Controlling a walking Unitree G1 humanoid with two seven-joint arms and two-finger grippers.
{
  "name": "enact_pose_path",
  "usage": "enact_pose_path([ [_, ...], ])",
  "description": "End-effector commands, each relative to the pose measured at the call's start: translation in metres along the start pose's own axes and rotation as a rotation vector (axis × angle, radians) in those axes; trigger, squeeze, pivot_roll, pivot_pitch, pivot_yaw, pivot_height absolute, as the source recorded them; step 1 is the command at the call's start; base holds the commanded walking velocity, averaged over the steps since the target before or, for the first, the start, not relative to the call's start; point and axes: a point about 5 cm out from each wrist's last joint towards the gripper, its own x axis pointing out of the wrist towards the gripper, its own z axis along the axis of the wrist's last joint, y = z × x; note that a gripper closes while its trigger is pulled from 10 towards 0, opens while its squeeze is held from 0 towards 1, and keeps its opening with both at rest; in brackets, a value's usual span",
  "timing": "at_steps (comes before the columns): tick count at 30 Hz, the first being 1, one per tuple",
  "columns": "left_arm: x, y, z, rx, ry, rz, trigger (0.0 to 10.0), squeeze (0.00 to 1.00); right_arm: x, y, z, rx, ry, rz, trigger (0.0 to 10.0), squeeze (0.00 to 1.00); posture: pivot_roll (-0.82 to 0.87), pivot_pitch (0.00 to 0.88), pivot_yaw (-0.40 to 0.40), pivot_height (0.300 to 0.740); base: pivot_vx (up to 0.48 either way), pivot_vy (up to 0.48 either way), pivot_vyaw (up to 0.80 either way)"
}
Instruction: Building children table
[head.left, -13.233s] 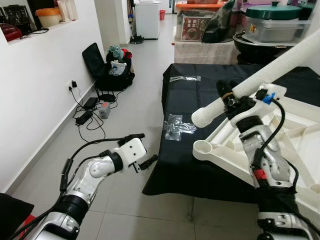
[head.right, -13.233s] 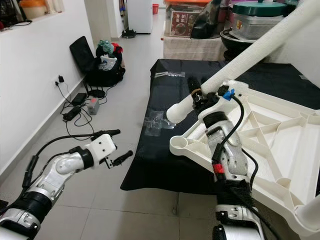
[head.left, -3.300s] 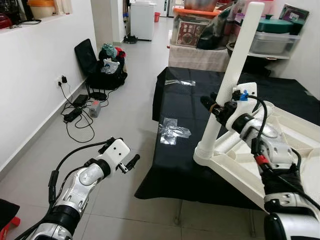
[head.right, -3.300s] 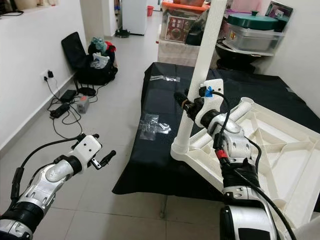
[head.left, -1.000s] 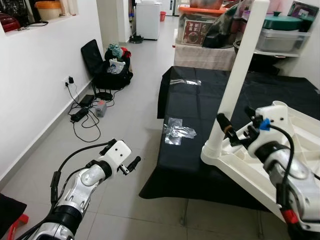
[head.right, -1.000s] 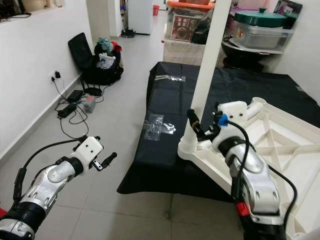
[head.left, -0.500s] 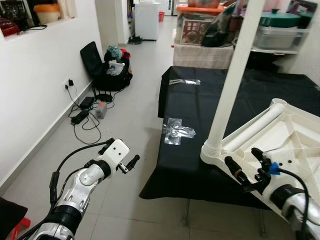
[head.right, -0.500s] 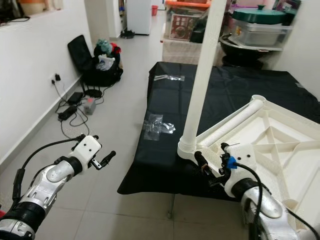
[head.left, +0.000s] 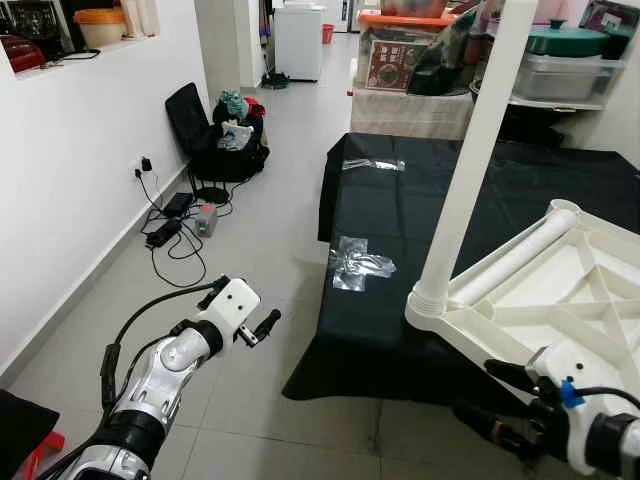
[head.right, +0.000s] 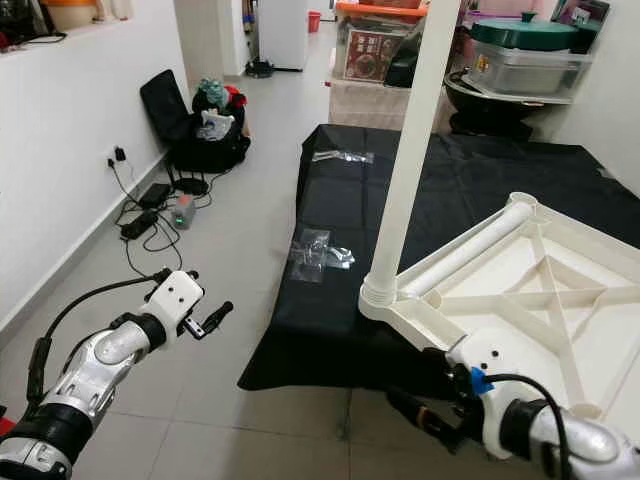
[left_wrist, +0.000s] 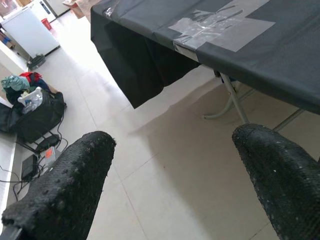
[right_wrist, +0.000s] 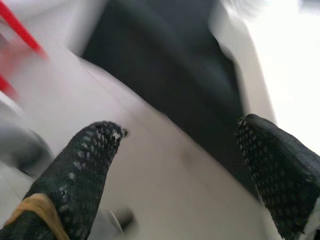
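One leg (head.left: 468, 165) stands upright in the near-left corner socket of the upturned tabletop (head.left: 560, 300), which lies on the black-covered table (head.left: 400, 200); that is what my left eye shows. A second leg (head.left: 520, 252) lies flat along the tabletop's left rim, its long axis running from the standing leg's foot away towards the far corner. My right gripper (head.left: 505, 405) hangs low, below the tabletop's near edge, fingers spread and holding nothing. My left gripper (head.left: 245, 305) hovers over the floor, well apart from the table, also parted and empty.

From my right eye the same layout holds: the lying leg (head.right: 470, 250) sits up and ahead of my right gripper (head.right: 425, 395), so the right arm is plainly the nearer one, I judge.

Along my left wrist I see two wide-set fingers (left_wrist: 60, 185) over pale tiles, the cloth's edge ahead.

Along my right wrist, blurred, both fingers (right_wrist: 85, 165) stand wide apart with a white tabletop rim (right_wrist: 250, 85) and dark cloth beyond.
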Motion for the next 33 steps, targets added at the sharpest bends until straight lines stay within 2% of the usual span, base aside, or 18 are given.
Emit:
enact_pose_path([
  [1, 0.0, 0.0, -0.003, -0.013, 0.013, 0.007, 10.0, 0.0, 0.001, -0.003, -0.009, 0.014, 0.064, -0.001, 10.0, 1.0, -0.01, 0.0, -0.057, 0.74, 0.0, 0.0, 0.0],
  [7, -0.003, -0.001, -0.005, -0.02, 0.015, 0.016, 10.0, 0.0, -0.009, -0.019, -0.026, 0.006, 0.201, -0.031, 10.0, 1.0, -0.01, 0.0, -0.062, 0.74, 0.0, 0.0, 0.0],
  [18, -0.002, 0.002, -0.003, -0.024, 0.012, 0.023, 10.0, 0.0, -0.023, -0.026, -0.043, -0.019, 0.329, 0.034, 10.0, 1.0, -0.02, 0.0, -0.06, 0.74, 0.0, 0.0, 0.0],
  [22, -0.002, 0.0, -0.004, -0.024, 0.014, 0.02, 10.0, 0.0, -0.029, -0.028, -0.055, -0.069, 0.415, 0.047, 10.0, 1.0, -0.02, 0.0, -0.059, 0.74, 0.0, 0.0, 0.0],
  [25, -0.002, 0.0, -0.004, -0.024, 0.014, 0.02, 10.0, 0.0, -0.03, -0.028, -0.057, -0.077, 0.425, 0.051, 10.0, 1.0, -0.02, 0.0, -0.059, 0.74, 0.0, 0.0, 0.0],
  [27, -0.002, 0.0, -0.004, -0.024, 0.016, 0.018, 10.0, 0.0, -0.036, -0.032, -0.066, -0.134, 0.497, 0.041, 10.0, 1.0, -0.03, 0.0, -0.057, 0.74, 0.0, 0.0, 0.0],
  [28, -0.002, 0.0, -0.004, -0.024, 0.016, 0.018, 10.0, 0.0, -0.036, -0.032, -0.066, -0.134, 0.497, 0.041, 10.0, 1.0, -0.03, 0.0, -0.057, 0.74, 0.0, 0.0, 0.0],
  [29, -0.002, -0.001, -0.004, -0.024, 0.017, 0.016, 10.0, 0.0, -0.038, -0.038, -0.072, -0.168, 0.538, 0.009, 10.0, 1.0, -0.02, 0.0, -0.058, 0.74, 0.0, 0.0, 0.0],
  [33, -0.002, -0.001, -0.004, -0.024, 0.017, 0.016, 10.0, 0.0, -0.038, -0.038, -0.072, -0.168, 0.538, 0.009, 10.0, 1.0, -0.02, 0.0, -0.058, 0.74, 0.0, 0.0, 0.0],
])
